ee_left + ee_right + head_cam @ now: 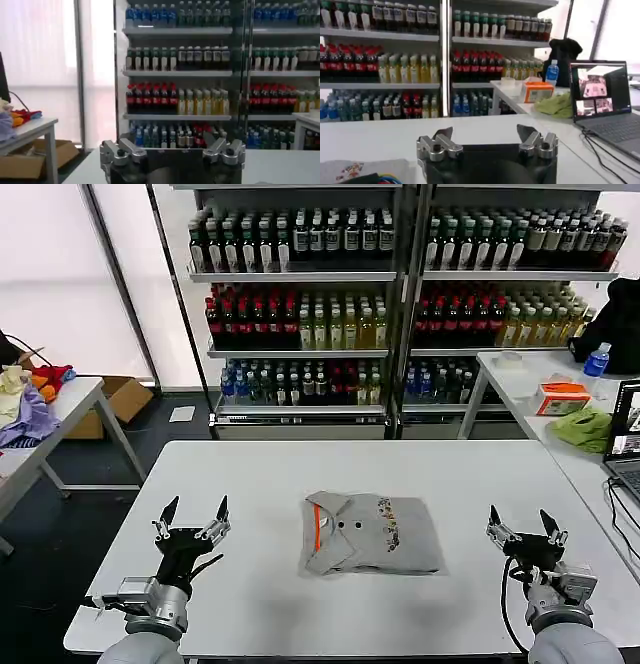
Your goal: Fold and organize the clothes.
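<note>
Head view takes in the tall metal shelving (400,304) across the back of the room, row after row of bottles with dark, red, yellow and blue contents standing tight together. In front of it runs the big white tabletop (250,584), smooth and matte with rounded corners. To the robot's right stands a second white table (540,389) carrying an open laptop (626,429), a crumpled lime-green cloth (582,427), an orange-and-white box (563,396) and a blue-capped bottle (597,362). To the left, another table (60,409) holds a heap of purple, red and yellow garments (35,399), with a cardboard box (118,399) on the floor beyond it.

Near the middle of the tabletop lies the grey shirt (371,533), soft cotton folded into a neat, flat rectangle. Its collar faces the robot's left, lined in orange with small buttons down the placket, and a strip of little multicoloured prints crosses the chest. Nothing rests on it or crowds it.

Both arms wait at the near edge, well apart from the shirt on either side. The left gripper (192,519) points forward, its dark, pointed fingers spread wide with nothing between them. The right gripper (526,529) stands the same way, fingers splayed and empty. In the right wrist view a corner of the shirt (355,170) shows beside the right gripper (487,137); in the left wrist view the left gripper (172,145) faces the shelving.
</note>
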Controlling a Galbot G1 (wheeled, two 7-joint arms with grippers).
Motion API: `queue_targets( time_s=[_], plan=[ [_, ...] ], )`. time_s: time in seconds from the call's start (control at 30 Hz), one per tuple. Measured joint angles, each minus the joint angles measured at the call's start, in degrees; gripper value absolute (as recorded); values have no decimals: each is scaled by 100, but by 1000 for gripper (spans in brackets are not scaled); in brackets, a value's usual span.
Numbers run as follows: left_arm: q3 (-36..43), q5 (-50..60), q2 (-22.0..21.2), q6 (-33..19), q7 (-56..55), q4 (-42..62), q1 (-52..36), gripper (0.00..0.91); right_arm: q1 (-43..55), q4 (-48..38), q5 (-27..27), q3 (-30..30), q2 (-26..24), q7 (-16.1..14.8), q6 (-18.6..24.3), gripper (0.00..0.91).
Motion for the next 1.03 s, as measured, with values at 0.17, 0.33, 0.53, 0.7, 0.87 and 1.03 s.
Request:
queue_targets(
  time_s=[0.17, 0.33, 0.53, 0.7, 0.87, 1.03],
  plan=[
    [-13, 12, 8, -6, 18, 6, 3, 907, 6, -21, 0, -9, 14, 6, 9, 907],
    [-68, 35, 39, 43, 114, -7, 42, 907, 14, -21, -2, -20, 22, 7, 10, 907],
    [-94, 31, 43, 147, 181, -5, 49, 907, 14, -21, -2, -10, 13, 6, 14, 907],
    [-94, 35, 41, 183, 217, -3, 48, 907, 12, -26, -2, -8, 15, 5, 16, 907],
    [-98, 5, 41, 179, 236, 7, 49, 907, 9, -31, -2, -6, 9, -2, 16, 907],
    [-104, -1, 44, 185, 260, 4, 58, 907, 4, -31, -6, -11, 16, -9, 16, 907]
  ],
)
